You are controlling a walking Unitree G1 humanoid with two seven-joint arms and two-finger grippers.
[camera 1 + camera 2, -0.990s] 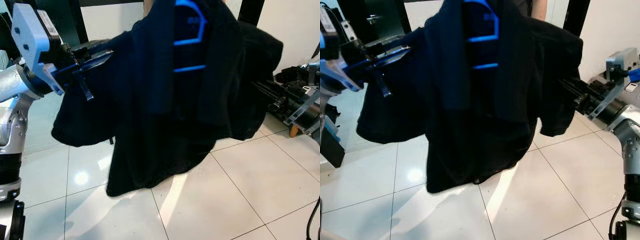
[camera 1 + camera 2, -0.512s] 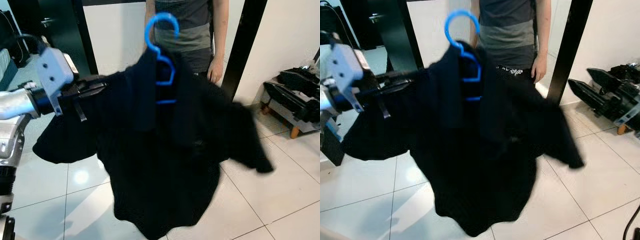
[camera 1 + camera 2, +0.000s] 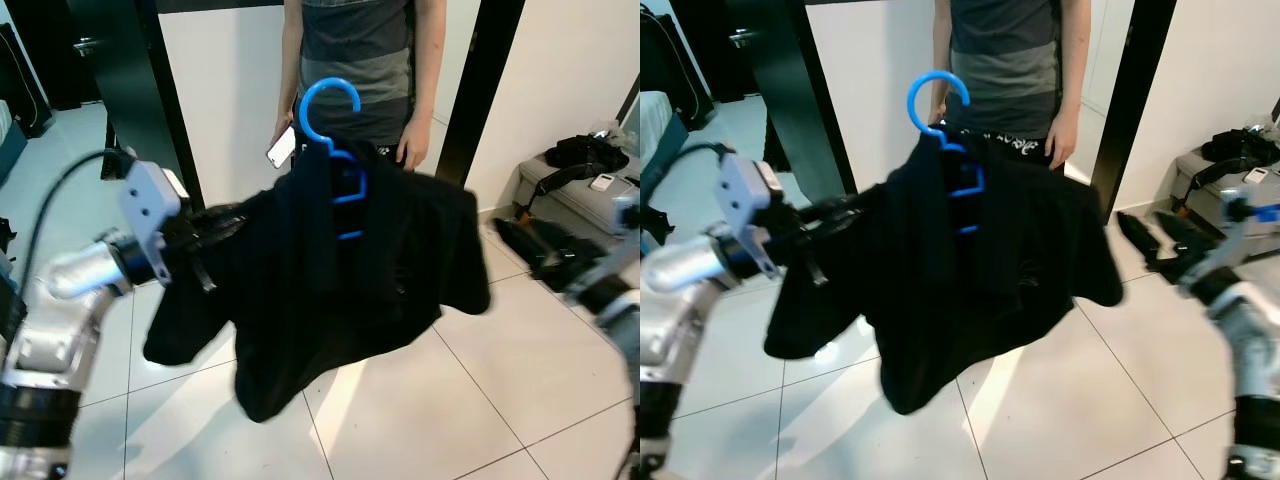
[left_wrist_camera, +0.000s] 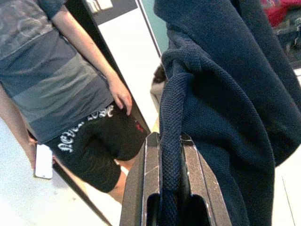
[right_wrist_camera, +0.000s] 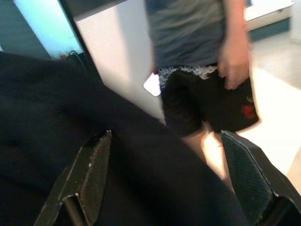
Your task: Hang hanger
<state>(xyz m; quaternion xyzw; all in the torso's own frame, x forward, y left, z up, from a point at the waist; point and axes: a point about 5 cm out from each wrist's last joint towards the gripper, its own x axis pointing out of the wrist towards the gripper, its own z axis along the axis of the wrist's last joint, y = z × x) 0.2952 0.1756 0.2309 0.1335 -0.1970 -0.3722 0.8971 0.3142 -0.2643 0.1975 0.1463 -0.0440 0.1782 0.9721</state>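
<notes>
While carrying, mid-transport step: left gripper [image 4: 171,188] clamping shut on a fold of dark garment [image 3: 340,290], holding blue hanger [image 3: 333,150] up over tiled floor [image 3: 480,400], near person [image 3: 360,60]. Right gripper [image 5: 164,183] spreading wide, w/ nothing held. Next, prob. needing a rail for the hook.

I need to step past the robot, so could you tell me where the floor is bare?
Bare white tiles lie in front, below the dark garment on the blue plastic hanger. Crowded: the black gear by the right wall, and the person in the doorway behind.
</notes>
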